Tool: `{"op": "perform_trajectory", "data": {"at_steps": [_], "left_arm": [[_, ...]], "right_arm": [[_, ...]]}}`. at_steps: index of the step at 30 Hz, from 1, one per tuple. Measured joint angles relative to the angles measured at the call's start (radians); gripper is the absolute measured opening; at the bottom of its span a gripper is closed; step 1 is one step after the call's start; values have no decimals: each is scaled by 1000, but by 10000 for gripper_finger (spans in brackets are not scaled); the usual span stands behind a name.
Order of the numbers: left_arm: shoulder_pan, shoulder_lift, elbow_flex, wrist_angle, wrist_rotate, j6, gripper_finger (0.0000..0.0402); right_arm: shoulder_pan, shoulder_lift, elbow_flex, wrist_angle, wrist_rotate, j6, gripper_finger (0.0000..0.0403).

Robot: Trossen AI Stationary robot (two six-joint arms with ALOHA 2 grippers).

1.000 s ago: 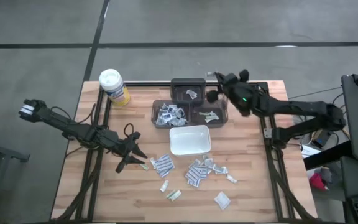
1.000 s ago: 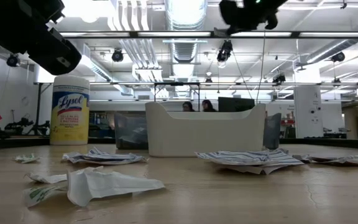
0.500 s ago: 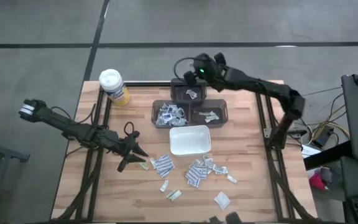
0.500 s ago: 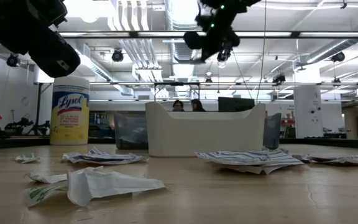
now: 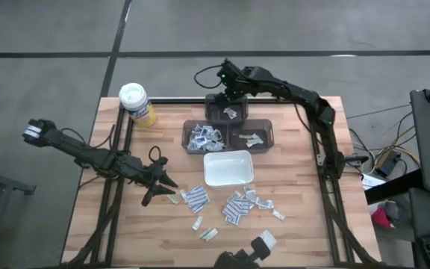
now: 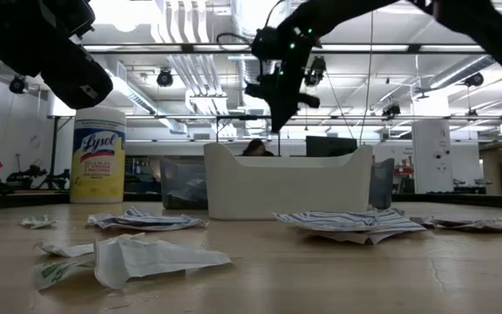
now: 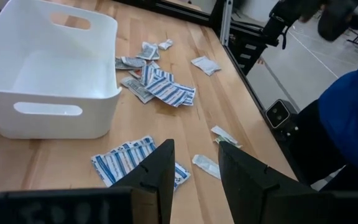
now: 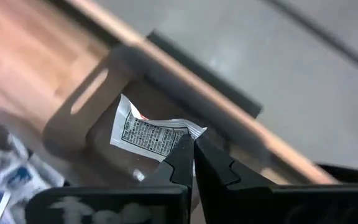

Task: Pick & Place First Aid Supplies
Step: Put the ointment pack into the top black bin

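Wooden table [image 5: 297, 224]: three dark bins [image 5: 225, 107], one white tray [image 5: 228, 168].

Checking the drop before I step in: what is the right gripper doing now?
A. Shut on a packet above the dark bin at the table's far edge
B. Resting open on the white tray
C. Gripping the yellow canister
A: the right gripper pinches a printed packet over the dark bin.

yellow canister [image 5: 137, 104] with white lid (back left corner), white tray [image 5: 228, 168] mid-table, dark bins [image 5: 227, 128] behind it
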Motion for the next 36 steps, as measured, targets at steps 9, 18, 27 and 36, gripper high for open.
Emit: {"op": "perform_trajectory", "data": {"at_steps": [9,18,27,36], "left_arm": [[0,0,0,-1,0,0,117],[0,0,0,1,0,0,117],[0,0,0,6,0,0,117],[0,0,0,6,0,0,117]], "right_arm": [[-16,115,48,-66,-161,2,8],[-53,159,32,-121,-171,0,9],[-56,194,31,-124,-171,-32,9],[-56,209,31,-130,-171,-58,9]]}}
